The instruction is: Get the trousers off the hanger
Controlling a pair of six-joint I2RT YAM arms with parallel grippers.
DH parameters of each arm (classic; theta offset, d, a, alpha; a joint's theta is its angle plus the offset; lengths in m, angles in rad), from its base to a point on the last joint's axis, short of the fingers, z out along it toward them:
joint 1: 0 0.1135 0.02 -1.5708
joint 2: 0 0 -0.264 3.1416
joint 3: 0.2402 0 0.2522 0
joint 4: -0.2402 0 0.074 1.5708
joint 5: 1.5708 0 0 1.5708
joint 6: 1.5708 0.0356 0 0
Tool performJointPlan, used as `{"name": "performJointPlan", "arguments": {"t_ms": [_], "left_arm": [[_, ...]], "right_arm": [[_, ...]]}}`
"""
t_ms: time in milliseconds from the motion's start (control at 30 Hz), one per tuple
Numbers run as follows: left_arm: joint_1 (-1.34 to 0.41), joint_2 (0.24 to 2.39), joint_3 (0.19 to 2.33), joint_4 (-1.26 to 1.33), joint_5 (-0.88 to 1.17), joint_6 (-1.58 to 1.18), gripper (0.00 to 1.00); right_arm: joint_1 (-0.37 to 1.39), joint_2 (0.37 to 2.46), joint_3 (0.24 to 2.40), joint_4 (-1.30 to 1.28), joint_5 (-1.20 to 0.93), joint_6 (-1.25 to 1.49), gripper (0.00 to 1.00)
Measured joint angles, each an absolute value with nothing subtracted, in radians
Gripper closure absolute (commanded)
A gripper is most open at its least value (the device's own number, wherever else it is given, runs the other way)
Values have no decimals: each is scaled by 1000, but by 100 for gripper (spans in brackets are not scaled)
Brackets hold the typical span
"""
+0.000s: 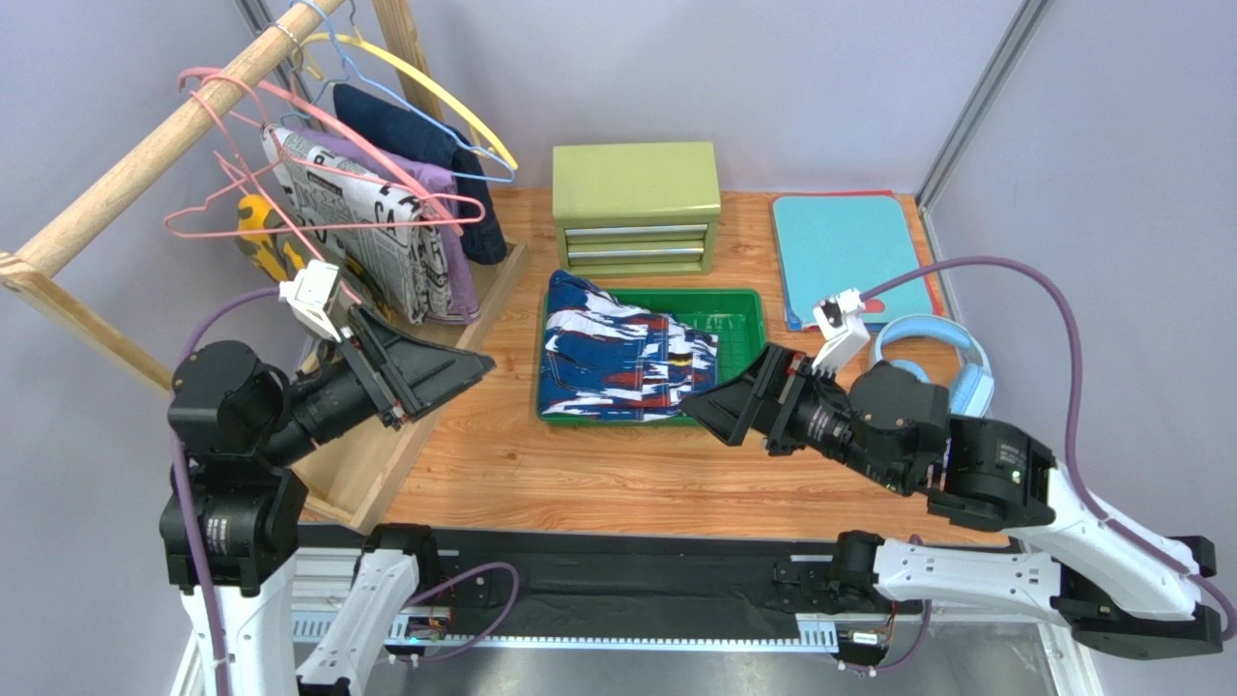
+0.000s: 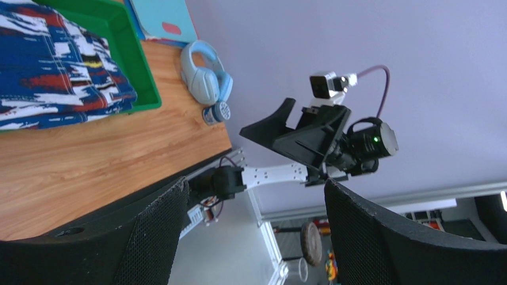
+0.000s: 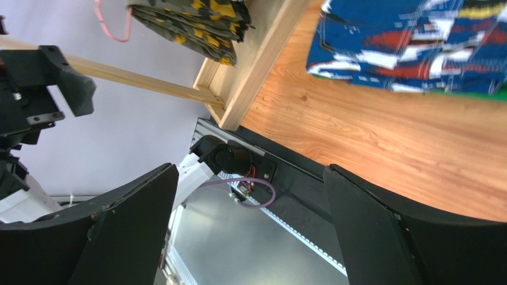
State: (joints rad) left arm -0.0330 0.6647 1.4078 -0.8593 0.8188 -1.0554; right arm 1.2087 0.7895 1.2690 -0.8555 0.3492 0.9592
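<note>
The blue trousers with white, navy and red print lie folded in a green tray, off any hanger. They also show in the left wrist view and the right wrist view. Pink wire hangers hang on the wooden rail at the left; a bit of pink wire shows in the right wrist view. My left gripper is open and empty, left of the tray; its jaws stand wide apart. My right gripper is open and empty at the tray's near right corner.
The wooden rack holds a newspaper-print garment, a camouflage garment, a dark garment and a yellow hanger. An olive drawer box, a light blue board and blue headphones sit at the back and right.
</note>
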Motion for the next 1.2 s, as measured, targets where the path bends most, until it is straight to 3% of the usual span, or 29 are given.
{"name": "performJointPlan", "arguments": {"t_ms": [200,533,733,1000,1200], "left_arm": [[-33,600,1279,-855,945,-964,9],[-45,248,680,-439,1016,-1155,7],[-86,92,467,-274,1008,-1224,7],[-150,8,170,18,865,-1321,7],[-354,77,48,190,714,-1303,7]], "right_arm": [[1209,634,908,-687,351,1115,0],[1209,363,392,-355,413,1193,0],[1208,155,101,-202,424,1200,0],[1209,9,55,-202,465,1204,0],[1209,9,55,-204,498,1206,0]]}}
